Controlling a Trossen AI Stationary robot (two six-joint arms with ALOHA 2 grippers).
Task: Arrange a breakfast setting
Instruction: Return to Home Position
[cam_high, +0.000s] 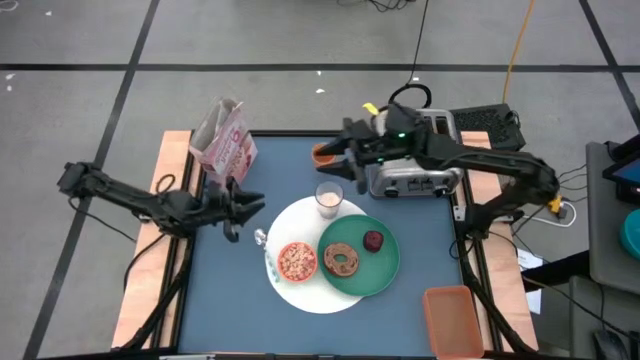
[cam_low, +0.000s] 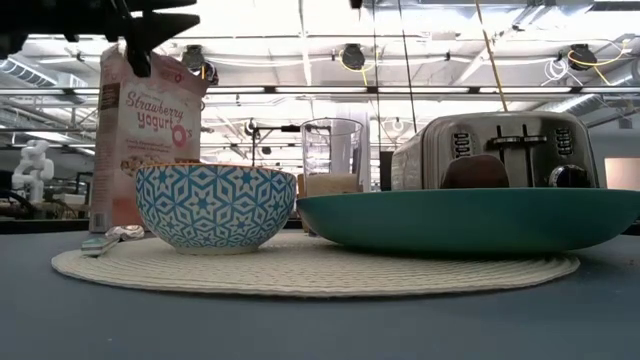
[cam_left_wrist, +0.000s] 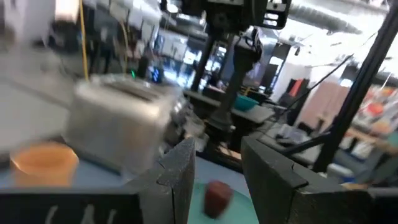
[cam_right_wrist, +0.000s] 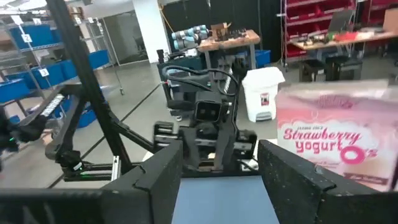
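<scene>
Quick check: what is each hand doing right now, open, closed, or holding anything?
Left hand: open, holding nothing.
Right hand: open, holding nothing.

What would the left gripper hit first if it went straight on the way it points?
Probably the fruit on the green plate, which shows between the left gripper's fingers; held high, it may pass over instead.

A pink Strawberry yogurt cereal box stands upright at the counter's far left corner. A silver four-slot toaster sits far right; an orange rectangular tray lies at the near right corner.
</scene>
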